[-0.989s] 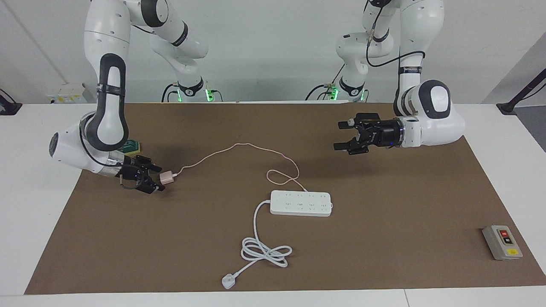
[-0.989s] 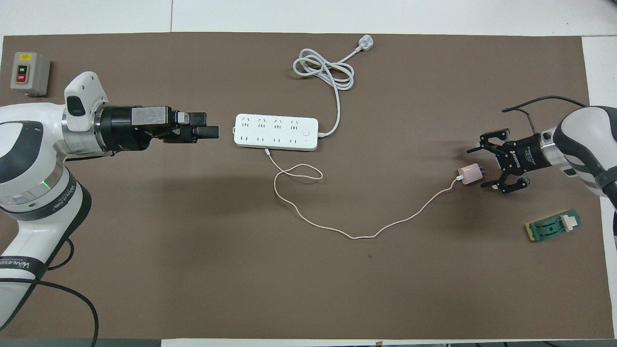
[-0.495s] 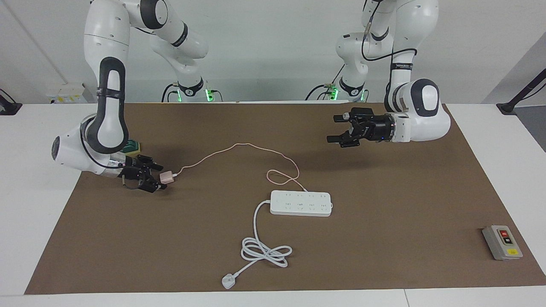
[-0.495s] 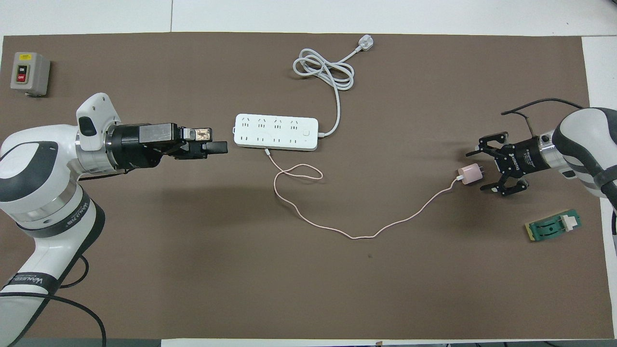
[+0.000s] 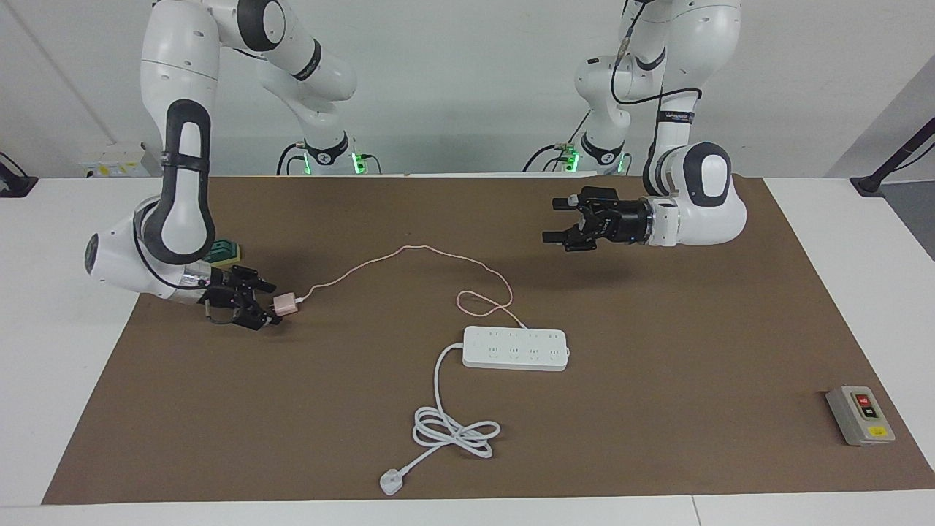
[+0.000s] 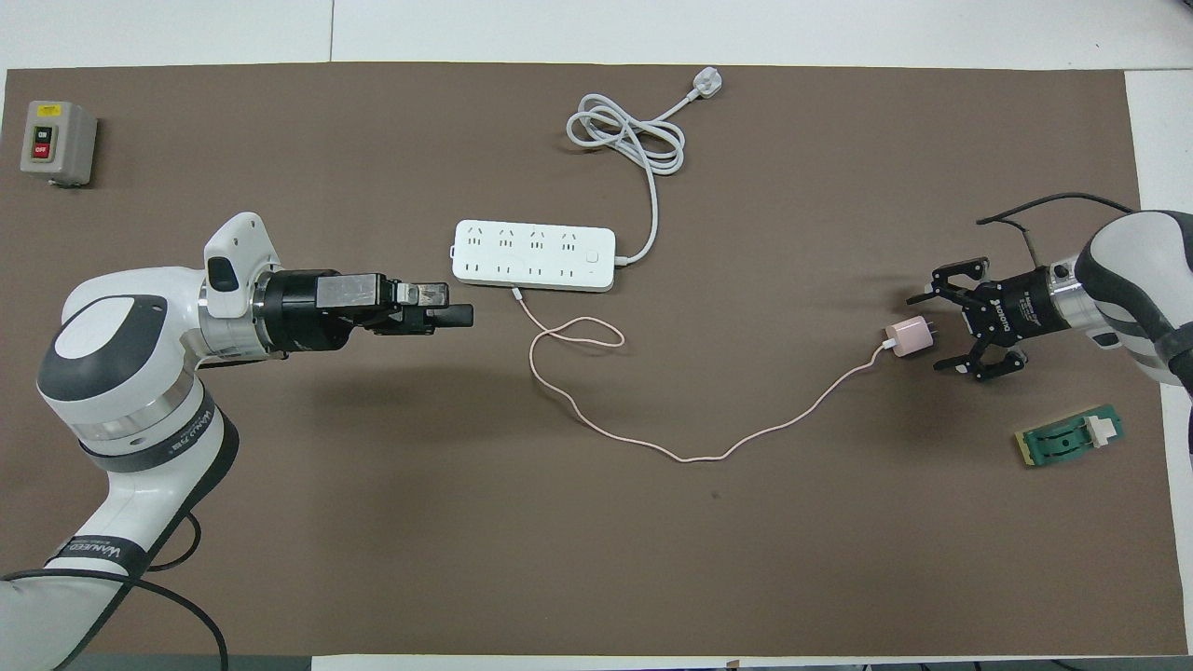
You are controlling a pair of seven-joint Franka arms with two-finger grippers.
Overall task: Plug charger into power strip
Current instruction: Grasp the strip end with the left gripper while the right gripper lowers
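Observation:
The pale pink charger (image 5: 285,304) (image 6: 907,337) lies on the brown mat toward the right arm's end of the table, prongs pointing at my right gripper (image 5: 267,305) (image 6: 927,334). That gripper is low and open, its fingertips on either side of the prong end, holding nothing. The thin pink cable (image 5: 424,249) (image 6: 690,458) curves from the charger to the white power strip (image 5: 515,348) (image 6: 534,254), which lies flat mid-table. My left gripper (image 5: 553,220) (image 6: 461,315) hangs open and empty above the mat, beside the strip's end.
The strip's thick white cord (image 5: 453,431) (image 6: 624,140) coils and ends in a white plug (image 5: 391,483) (image 6: 706,87). A grey switch box (image 5: 860,415) (image 6: 56,142) sits near the mat's corner. A small green block (image 5: 223,252) (image 6: 1070,436) lies beside the right arm.
The left arm has swung toward the table's middle, carrying its open gripper along past the strip's end. The right gripper has barely shifted at the charger. The charger has not moved.

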